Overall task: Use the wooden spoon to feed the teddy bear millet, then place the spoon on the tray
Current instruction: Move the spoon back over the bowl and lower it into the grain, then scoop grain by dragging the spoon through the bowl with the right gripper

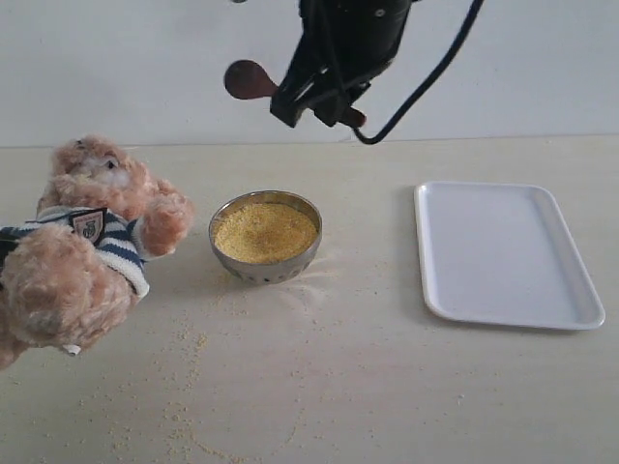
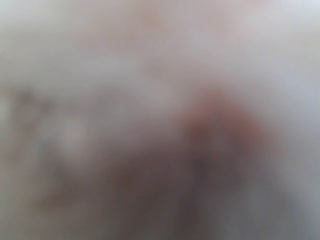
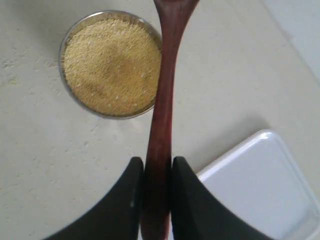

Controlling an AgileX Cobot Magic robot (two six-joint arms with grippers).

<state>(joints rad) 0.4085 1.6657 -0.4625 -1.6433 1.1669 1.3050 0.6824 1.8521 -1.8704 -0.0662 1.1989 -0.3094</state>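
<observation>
My right gripper (image 1: 311,104) hangs high above the table, to the right of the steel bowl, shut on the handle of the wooden spoon (image 1: 250,79). The spoon's small bowl sticks out to the left, level with the gripper. In the right wrist view the black fingers (image 3: 132,195) clamp the dark red spoon (image 3: 162,100), with the millet (image 3: 110,65) below it. The teddy bear (image 1: 87,251) leans at the far left, one paw raised toward the millet (image 1: 264,232). The white tray (image 1: 503,251) lies to the right. The left wrist view is one soft blur, and no left gripper can be made out.
The steel bowl (image 1: 280,271) stands mid-table between the bear and the tray. Stray grains (image 1: 189,387) are scattered in front of and around the bowl. A black cable (image 1: 426,82) hangs from the right arm. In the right wrist view a corner of the tray (image 3: 260,185) shows.
</observation>
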